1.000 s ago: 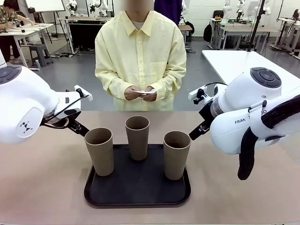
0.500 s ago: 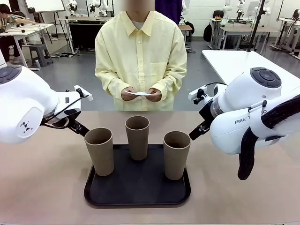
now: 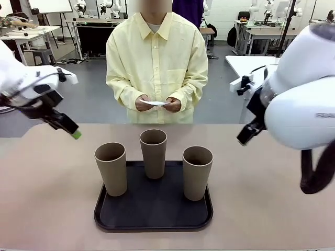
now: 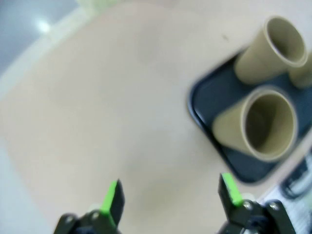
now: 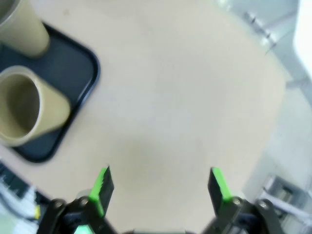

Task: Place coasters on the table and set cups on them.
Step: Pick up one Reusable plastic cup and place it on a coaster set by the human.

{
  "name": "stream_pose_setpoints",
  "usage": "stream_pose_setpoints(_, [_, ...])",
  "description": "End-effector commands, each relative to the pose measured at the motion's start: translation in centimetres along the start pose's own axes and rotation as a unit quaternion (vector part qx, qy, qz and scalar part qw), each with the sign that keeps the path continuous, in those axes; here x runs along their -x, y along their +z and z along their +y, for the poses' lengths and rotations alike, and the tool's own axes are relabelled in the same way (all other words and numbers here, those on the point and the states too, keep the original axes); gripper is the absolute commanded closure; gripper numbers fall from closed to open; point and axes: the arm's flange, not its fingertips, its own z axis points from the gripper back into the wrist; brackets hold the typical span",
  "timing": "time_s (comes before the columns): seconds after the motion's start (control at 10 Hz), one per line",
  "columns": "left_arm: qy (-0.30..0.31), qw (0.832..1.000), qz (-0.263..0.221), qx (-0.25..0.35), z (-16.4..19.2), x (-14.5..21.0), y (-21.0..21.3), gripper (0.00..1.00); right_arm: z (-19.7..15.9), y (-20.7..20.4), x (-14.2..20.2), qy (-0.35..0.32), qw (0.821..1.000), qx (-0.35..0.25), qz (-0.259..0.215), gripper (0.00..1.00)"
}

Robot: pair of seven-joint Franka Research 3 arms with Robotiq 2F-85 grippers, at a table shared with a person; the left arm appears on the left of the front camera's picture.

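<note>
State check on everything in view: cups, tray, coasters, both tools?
black tray: flat on table
left cup: upright, empty, on black tray
middle cup: same
right cup: same
coasters: in person's hands, none laid
left tool: open, empty
right tool: open, empty

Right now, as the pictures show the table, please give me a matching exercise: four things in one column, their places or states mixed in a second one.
Column A
1. tan cups
2. white coasters
3. black tray
4. left gripper

Column B
a. open, over the beige table
b. lying on the beige table
c. in the person's hands
d. upright on the tray

Pairs: 1-d, 2-c, 3-b, 4-a
</note>
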Motion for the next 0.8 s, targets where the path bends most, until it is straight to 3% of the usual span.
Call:
stream_pose_setpoints(0.0, [0.015,0.996,0.078,0.036,-1.3,2.3,3.5,0.0,3.1,2.1,5.1,0.004,0.998,0.01,0.069,0.0])
stream_pose_setpoints(0.2, [0.03,0.994,0.102,0.03,-3.6,6.9,3.7,0.0,4.1,2.1,9.8,-0.008,0.994,0.026,0.107,0.0])
stream_pose_setpoints(0.4, [0.047,0.992,0.115,-0.014,-4.3,10.4,2.7,0.0,3.4,0.0,11.8,-0.023,0.993,0.015,0.111,0.0])
stream_pose_setpoints(0.5, [0.012,0.993,0.11,0.035,-2.9,5.1,4.8,0.0,2.8,5.0,5.6,-0.009,0.994,0.01,0.113,0.0])
stream_pose_setpoints(0.7, [0.012,0.993,0.11,0.035,-2.9,5.1,4.8,0.0,2.8,5.0,5.6,-0.009,0.994,0.01,0.113,0.0])
